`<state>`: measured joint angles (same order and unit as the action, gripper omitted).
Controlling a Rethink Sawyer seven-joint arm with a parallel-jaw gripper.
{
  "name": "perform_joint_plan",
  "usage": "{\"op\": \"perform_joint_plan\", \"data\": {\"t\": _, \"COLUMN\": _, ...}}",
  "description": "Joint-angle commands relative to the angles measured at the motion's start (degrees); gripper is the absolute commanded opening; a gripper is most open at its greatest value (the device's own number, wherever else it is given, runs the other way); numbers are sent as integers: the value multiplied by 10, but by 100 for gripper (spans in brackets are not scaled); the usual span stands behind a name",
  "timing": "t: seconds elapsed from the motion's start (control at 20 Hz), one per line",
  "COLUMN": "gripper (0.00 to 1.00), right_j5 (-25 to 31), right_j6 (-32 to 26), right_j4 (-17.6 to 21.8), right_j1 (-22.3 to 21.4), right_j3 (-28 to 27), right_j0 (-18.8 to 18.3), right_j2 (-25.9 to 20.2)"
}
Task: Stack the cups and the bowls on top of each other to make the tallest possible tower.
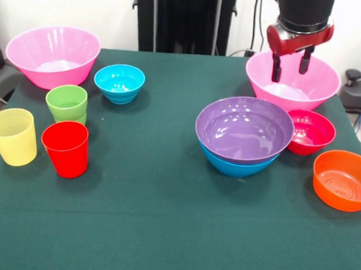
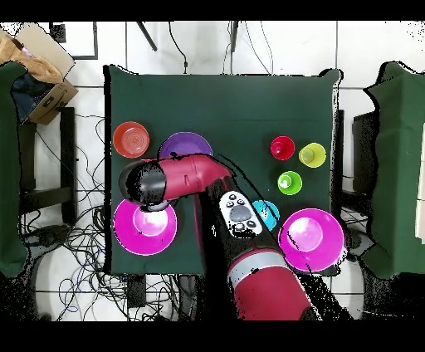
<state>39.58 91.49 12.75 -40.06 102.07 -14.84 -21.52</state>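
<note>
Nearest the camera, the red cup (image 1: pixel 65 148) is standing upright on the green table (image 1: pixel 163 231), with the yellow cup (image 1: pixel 13 136) just beside it and the light green cup (image 1: pixel 67 103) just behind the two. All three are sitting well away from the gripper (image 1: pixel 291 63), across the table from it.

Closer to the gripper, the purple bowl (image 1: pixel 244 129) is nesting inside the blue bowl (image 1: pixel 236 165), making a low two-bowl pile just in front of and below the gripper. Touching that pile's side, the crimson bowl (image 1: pixel 311 131) is resting almost directly in front of the gripper, and the orange bowl (image 1: pixel 343 180) is lying nearer the camera beyond it, by the table edge.

Directly under the gripper, one large pink bowl (image 1: pixel 292 80) is sitting open side up. The gripper is hanging over its hollow with its two dark fingers (image 1: pixel 276 67) spread apart and holding nothing.

Far from the gripper, the other large pink bowl (image 1: pixel 51 55) is occupying the opposite back corner, with the small cyan bowl (image 1: pixel 119 83) just beside it.

From overhead, the red and black arm (image 2: pixel 187 178) is reaching over the pink bowl (image 2: pixel 145 228).
</note>
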Motion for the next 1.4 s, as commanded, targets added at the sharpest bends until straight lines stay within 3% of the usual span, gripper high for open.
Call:
{"op": "perform_joint_plan", "data": {"t": 0.05, "gripper": 100, "right_j5": -23, "right_j6": 114, "right_j4": -17, "right_j1": -10, "right_j3": 8, "right_j0": 39, "right_j2": 14}}
{"op": "perform_joint_plan", "data": {"t": 0.7, "gripper": 100, "right_j5": -4, "right_j6": 126, "right_j4": -25, "right_j1": -12, "right_j3": -9, "right_j0": 63, "right_j2": 28}}
{"op": "perform_joint_plan", "data": {"t": 1.0, "gripper": 100, "right_j5": -27, "right_j6": 116, "right_j4": -26, "right_j1": -13, "right_j3": 7, "right_j0": 47, "right_j2": 16}}
{"op": "perform_joint_plan", "data": {"t": 1.4, "gripper": 100, "right_j5": -10, "right_j6": 112, "right_j4": -25, "right_j1": -7, "right_j3": -6, "right_j0": 47, "right_j2": 17}}
